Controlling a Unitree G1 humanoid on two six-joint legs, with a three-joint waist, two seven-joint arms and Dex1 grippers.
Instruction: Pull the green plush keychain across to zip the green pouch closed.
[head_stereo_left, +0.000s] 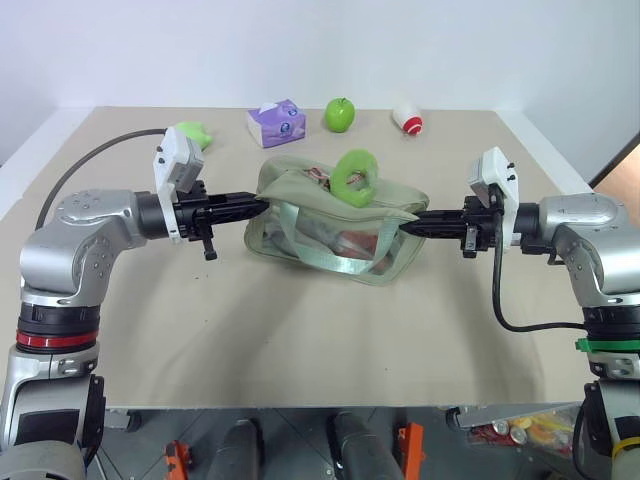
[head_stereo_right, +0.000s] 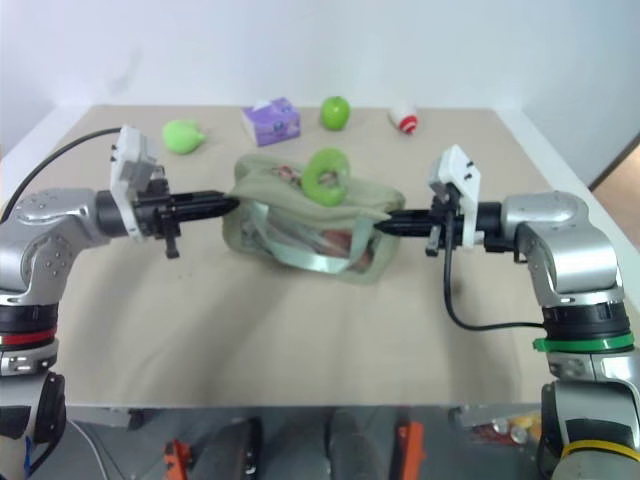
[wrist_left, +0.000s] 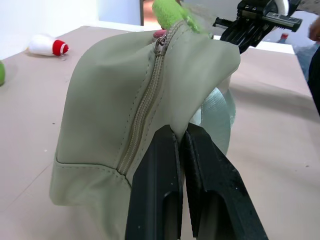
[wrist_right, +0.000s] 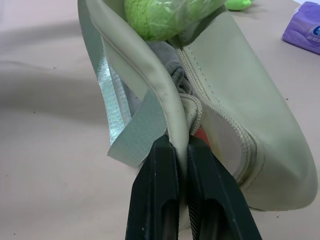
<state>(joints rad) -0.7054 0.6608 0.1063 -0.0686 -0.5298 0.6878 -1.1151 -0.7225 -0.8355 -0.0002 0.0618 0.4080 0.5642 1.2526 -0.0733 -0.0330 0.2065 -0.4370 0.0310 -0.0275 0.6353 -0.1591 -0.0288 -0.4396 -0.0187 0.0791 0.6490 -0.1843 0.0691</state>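
Sage-green fabric of the green pouch (head_stereo_left: 335, 228) is pinched at both ends: the left end effector (head_stereo_left: 258, 205) is clamped on the fabric at the pouch's left end, beside the zipper (wrist_left: 145, 107), and the right end effector (head_stereo_left: 408, 227) is clamped on the fabric edge at the right end, its fingers (wrist_right: 155, 200) pressed together around it. The pouch is held stretched between the two near the middle of the beige worktop (head_stereo_left: 300, 340), with its strap (wrist_right: 122, 125) hanging at the side. The green plush keychain (head_stereo_left: 355, 177) is seen standing on top of the pouch. A purple tissue pack (head_stereo_left: 276, 123), a green apple (head_stereo_left: 340, 114), a lime-green plush lump (head_stereo_left: 191, 133) and a white-and-red object (head_stereo_left: 407, 119) are lined up along the far edge.
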